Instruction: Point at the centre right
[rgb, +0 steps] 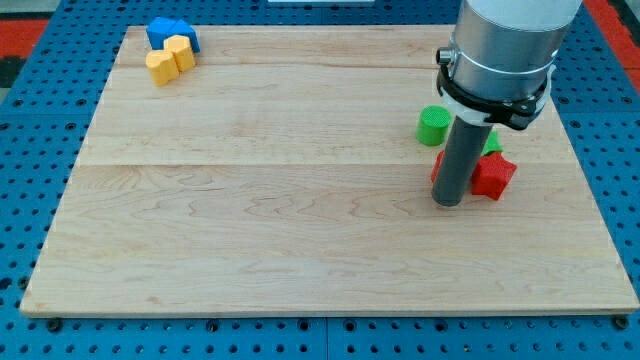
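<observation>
Nearest the view's bottom, my tip (449, 203) stands upright on the wooden board (250, 240) at centre right, carrying no gripper, just left of a red star-like block (493, 174). Behind sits a green cylinder (433, 126); yellow block (169, 58) and blue block (165, 30) touch at top left, well apart.

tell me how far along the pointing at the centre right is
Mostly done, it seems: my tip already sits on the board toward the view's right, about mid-height, right beside the red block and below the green cylinder. In hand: holding there. Left: perhaps a small nudge further right, since the board's right edge is some way off. The blue block and yellow block sit untouched at top left.
</observation>
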